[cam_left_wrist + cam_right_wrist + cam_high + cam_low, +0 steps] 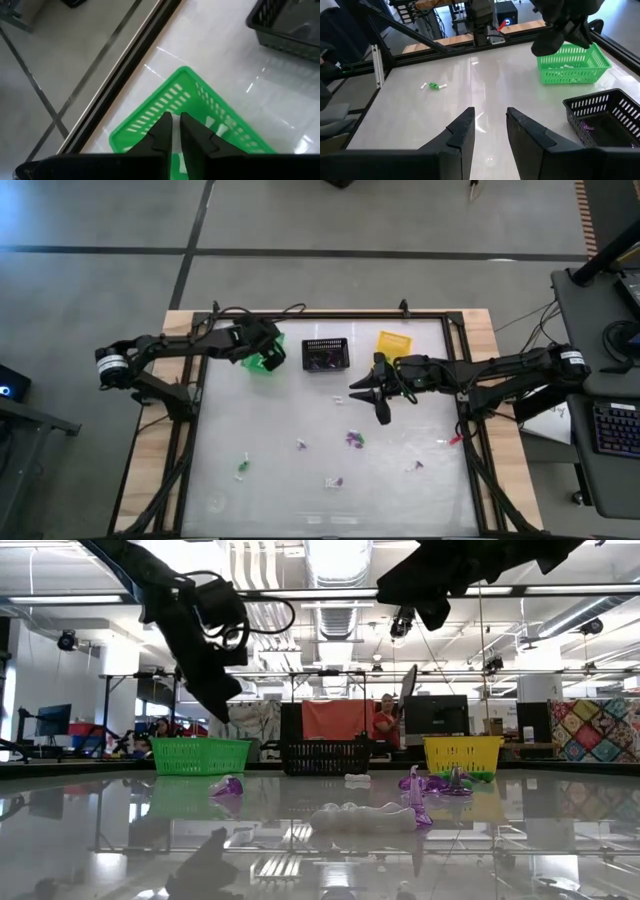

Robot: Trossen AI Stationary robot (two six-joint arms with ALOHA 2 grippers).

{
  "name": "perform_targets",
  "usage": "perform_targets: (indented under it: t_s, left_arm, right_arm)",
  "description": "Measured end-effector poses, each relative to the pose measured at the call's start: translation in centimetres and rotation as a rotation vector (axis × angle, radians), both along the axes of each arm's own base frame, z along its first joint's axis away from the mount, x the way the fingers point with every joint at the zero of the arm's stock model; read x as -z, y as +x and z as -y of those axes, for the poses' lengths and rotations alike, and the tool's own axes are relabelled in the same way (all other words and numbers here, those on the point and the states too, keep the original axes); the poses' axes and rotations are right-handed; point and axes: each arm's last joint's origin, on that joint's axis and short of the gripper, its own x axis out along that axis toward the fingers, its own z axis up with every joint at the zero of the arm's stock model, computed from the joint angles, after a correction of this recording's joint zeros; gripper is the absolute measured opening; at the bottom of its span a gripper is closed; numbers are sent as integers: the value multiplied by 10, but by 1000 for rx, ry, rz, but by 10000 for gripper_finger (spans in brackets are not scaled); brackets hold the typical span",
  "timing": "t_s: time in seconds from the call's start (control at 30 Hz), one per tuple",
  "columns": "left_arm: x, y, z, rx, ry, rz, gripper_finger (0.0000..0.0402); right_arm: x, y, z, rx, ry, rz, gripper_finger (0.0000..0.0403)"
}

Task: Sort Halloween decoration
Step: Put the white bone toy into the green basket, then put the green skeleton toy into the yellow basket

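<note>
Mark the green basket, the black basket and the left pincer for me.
green basket (572,67): right wrist view, on its slatted side wall.
black basket (325,355): high view, on its front wall.
left pincer (175,131): left wrist view, midway between its two dark fingertips, above the green basket.

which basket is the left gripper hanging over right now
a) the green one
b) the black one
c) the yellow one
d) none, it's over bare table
a: in the high view the left gripper sits over the green basket, and the left wrist view shows its nearly closed fingers directly above that basket's slotted wall, with the black basket off to one side.
</note>
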Motion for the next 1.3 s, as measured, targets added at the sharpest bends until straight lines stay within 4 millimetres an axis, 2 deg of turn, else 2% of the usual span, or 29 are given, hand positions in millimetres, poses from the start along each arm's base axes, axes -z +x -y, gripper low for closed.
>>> perform_targets:
  t_s: [0.37,0.53,0.67,0.83,1.1,1.3]
  left_arm:
    - [-1,-1,0,-16,17,-8,95]
    - [-2,2,6,-16,11,17,108]
    - [-9,8,21,37,-5,82,109]
    - [-23,23,48,189,-13,228,109]
    - [-42,44,89,444,38,406,109]
    - [-49,49,101,506,73,460,109]
  right_arm:
    - [0,0,0,10,28,-5,105]
    - [2,-1,0,22,62,-26,105]
    - [6,-2,1,75,155,-76,105]
    - [20,-9,3,235,280,-225,105]
    - [54,-26,4,497,482,-580,105]
    - [78,-32,1,579,598,-835,105]
